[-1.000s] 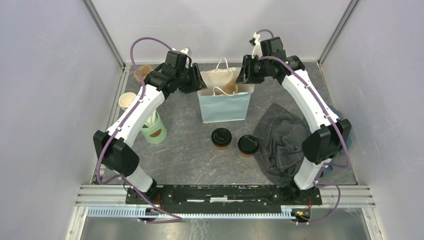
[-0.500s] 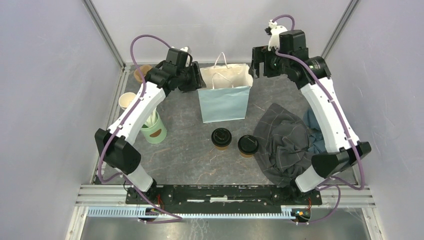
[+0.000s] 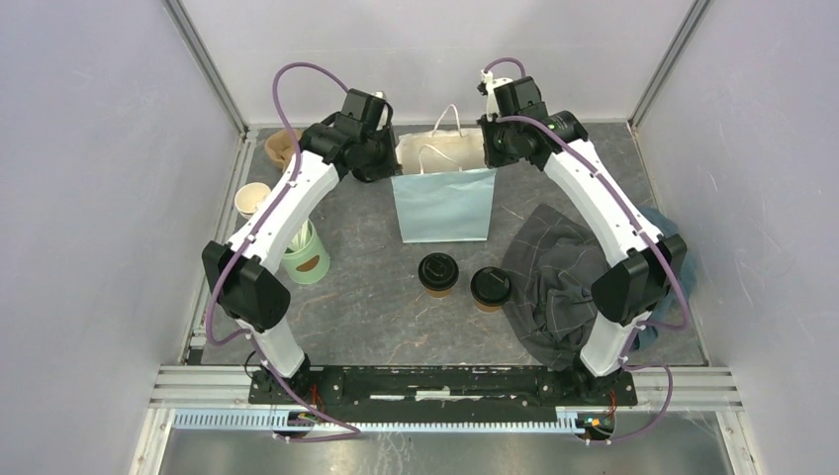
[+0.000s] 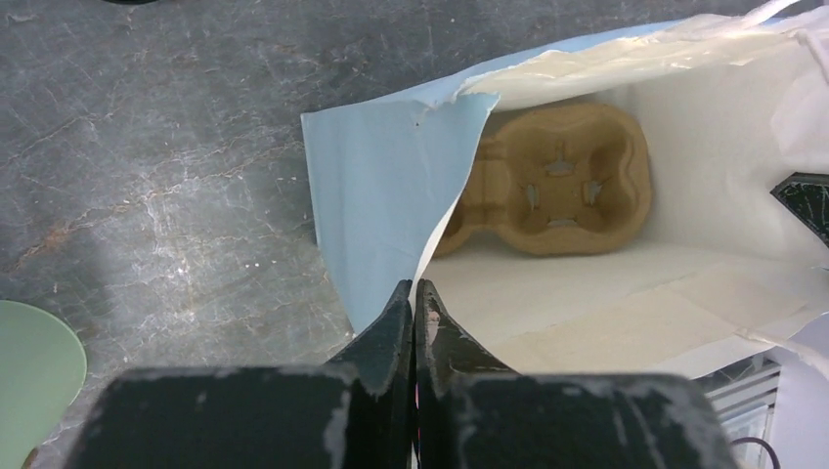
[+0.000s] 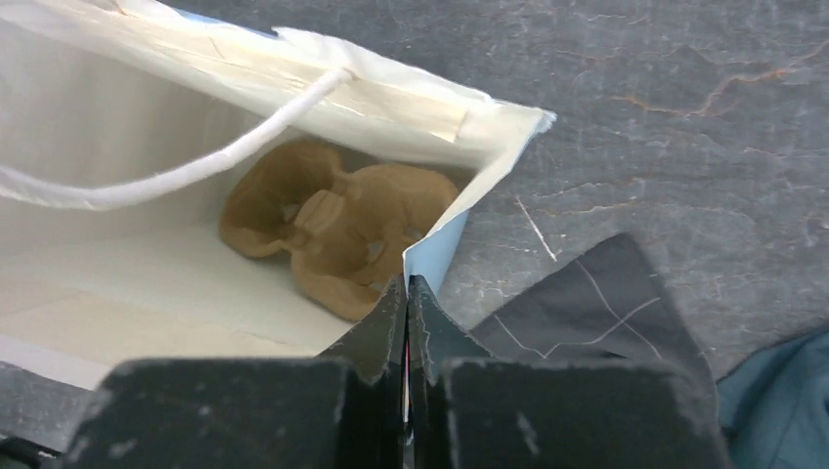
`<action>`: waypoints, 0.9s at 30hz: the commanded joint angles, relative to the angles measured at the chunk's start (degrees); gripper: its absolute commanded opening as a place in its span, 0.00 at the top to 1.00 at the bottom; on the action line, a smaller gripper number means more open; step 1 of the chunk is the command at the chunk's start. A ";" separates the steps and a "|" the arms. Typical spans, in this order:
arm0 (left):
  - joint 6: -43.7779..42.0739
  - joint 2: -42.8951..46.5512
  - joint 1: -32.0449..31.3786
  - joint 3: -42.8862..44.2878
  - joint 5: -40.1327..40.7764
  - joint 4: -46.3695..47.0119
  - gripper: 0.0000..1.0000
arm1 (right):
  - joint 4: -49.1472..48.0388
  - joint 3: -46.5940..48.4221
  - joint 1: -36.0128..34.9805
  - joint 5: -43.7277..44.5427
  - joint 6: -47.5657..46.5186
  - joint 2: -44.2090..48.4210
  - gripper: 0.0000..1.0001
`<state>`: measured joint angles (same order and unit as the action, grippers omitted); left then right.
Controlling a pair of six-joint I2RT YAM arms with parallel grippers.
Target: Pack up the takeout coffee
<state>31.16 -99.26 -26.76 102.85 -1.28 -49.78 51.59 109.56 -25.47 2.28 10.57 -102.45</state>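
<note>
To the left of the pale blue paper bag (image 3: 442, 203), well apart from it, a mint-green cup (image 3: 305, 259) stands on the grey stone-patterned table (image 3: 366, 307). At the bag's left end the left gripper (image 4: 413, 291) has its black fingers pressed together on the top edge of the paper, pinching the rim there. The bag stands upright with its mouth open (white inside, white cord handles), and a brown moulded-cardboard cup carrier (image 4: 557, 181) lies on its floor. In front of the bag, near but not touching it, a small brown paper cup (image 3: 437, 273) with a round black plastic sip lid stands upright on the table. A second brown paper cup (image 3: 490, 286) with a like lid stands just beside it on the right. At the bag's right end the right gripper (image 5: 407, 285) likewise has its fingers closed on the rim at the corner. Right of the bag, just beside the second cup, lies a crumpled dark grey cloth (image 3: 554, 282).
</note>
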 commanded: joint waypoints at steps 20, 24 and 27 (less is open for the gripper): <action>-2.00 -3.61 0.50 13.27 5.02 -7.91 0.55 | -6.36 -11.05 3.48 4.33 2.28 10.50 0.58; -3.34 -3.24 0.71 13.61 3.37 -10.07 0.36 | -2.03 -7.03 4.73 0.46 0.34 9.81 0.36; -3.38 0.64 0.74 9.93 4.66 -6.29 0.25 | -3.96 -6.08 4.76 -0.72 1.45 11.51 0.23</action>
<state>30.33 -103.90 -26.30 115.11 2.48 -59.16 50.43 99.50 -20.47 3.51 12.73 -95.18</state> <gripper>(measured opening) 0.697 0.708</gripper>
